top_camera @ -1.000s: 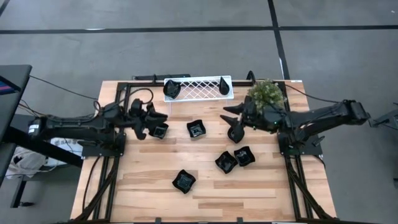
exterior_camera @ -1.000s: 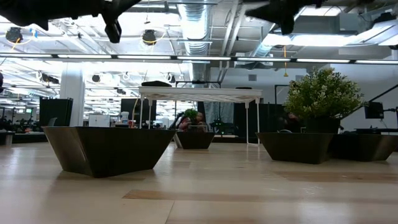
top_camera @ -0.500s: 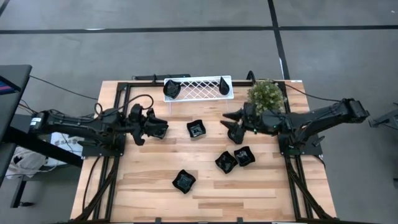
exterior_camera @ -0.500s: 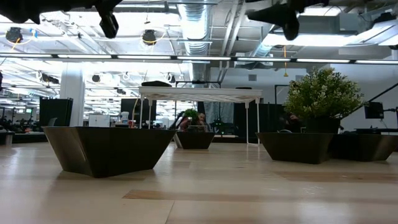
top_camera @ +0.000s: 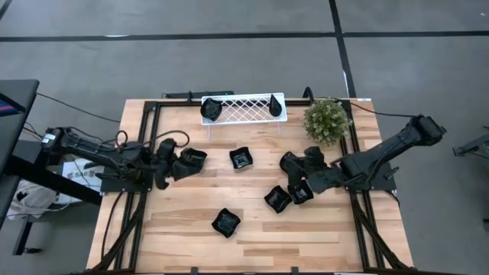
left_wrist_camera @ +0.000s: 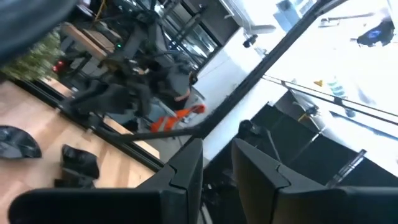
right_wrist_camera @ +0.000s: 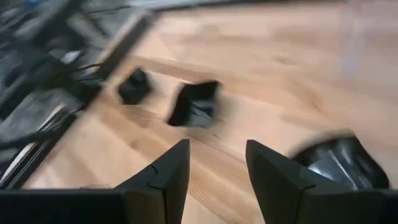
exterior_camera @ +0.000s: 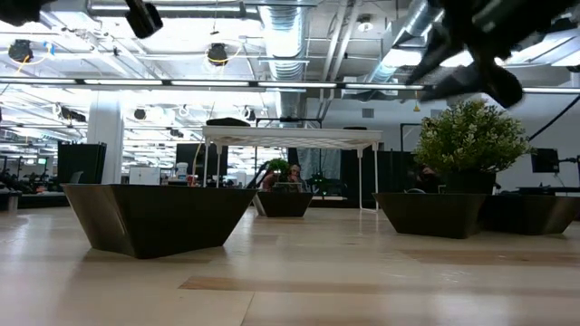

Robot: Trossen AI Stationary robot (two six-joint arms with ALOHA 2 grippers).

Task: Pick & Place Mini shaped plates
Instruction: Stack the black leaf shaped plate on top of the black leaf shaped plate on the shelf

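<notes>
Mini shaped plates [top_camera: 241, 158] lie scattered over the table [top_camera: 176, 229], and neither end effector holds one.

The left end effector [top_camera: 179, 162] hangs above the table's left side. In the left wrist view its fingers [left_wrist_camera: 186, 177] stand apart with a narrow gap and nothing shows between them. A squarish plate [top_camera: 195, 156] sits just beyond its tips, so close from above that I cannot tell whether they touch. The middle plate lies farther out along the same line, well apart from it.

The right end effector [top_camera: 296, 177] is over the right half of the table. Its fingers [right_wrist_camera: 165, 177] are spread, with bare wood showing in the gap. A teardrop plate [top_camera: 288, 161] lies just beside it, on the side toward the tray; in the right wrist view a glossy plate [right_wrist_camera: 339, 158] lies just off one finger. A pair of plates [top_camera: 300, 192] sits right by its tips on the other side, the two touching each other. A front plate [top_camera: 225, 222] lies well apart from both end effectors, toward the table's near edge.

Two tray plates [top_camera: 211, 109] rest at opposite ends of the white lattice tray [top_camera: 244, 108], far from both end effectors. A green plant [top_camera: 327, 120] stands behind the right arm.
</notes>
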